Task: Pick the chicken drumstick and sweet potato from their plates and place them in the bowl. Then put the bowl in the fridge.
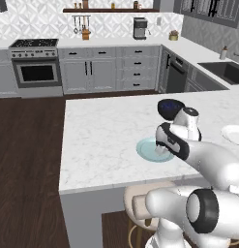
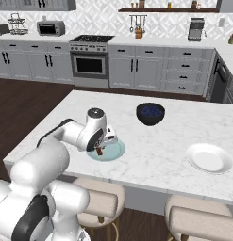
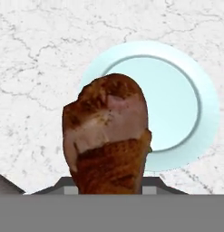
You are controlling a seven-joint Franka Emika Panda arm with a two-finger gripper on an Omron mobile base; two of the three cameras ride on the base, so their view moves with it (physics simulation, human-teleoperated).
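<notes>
**Drumstick clamped over the teal plate**

Marble covers the island desk (image 1: 101, 140) in a grey-cabinet kitchen with dark wood flooring. Near its front edge sits the pale blue-teal plate (image 3: 186, 104), and the arm reaches down over it. The tool (image 2: 101, 148) is clamped on the chicken drumstick (image 3: 109, 131): in the hand view the reddish-brown meat fills the space just above the finger tips, thick end outward, and the plate surface behind it looks bare, so the piece appears lifted clear rather than resting. From the right base view a small dark-red bit shows under the tool, just above the plate.

Farther back on the desk stands a dark blue-black bowl (image 2: 150, 113), and well off to the right lies the white plate (image 2: 210, 158). It is empty.

Risks, as a judgement: the grip seems to sit on the tapering end, so the heavy thick end could pivot or slide out during a quick swing. The dark bowl is another container and could be mistaken for the wood-like target. A low carry could also knock the plate's rim.
</notes>
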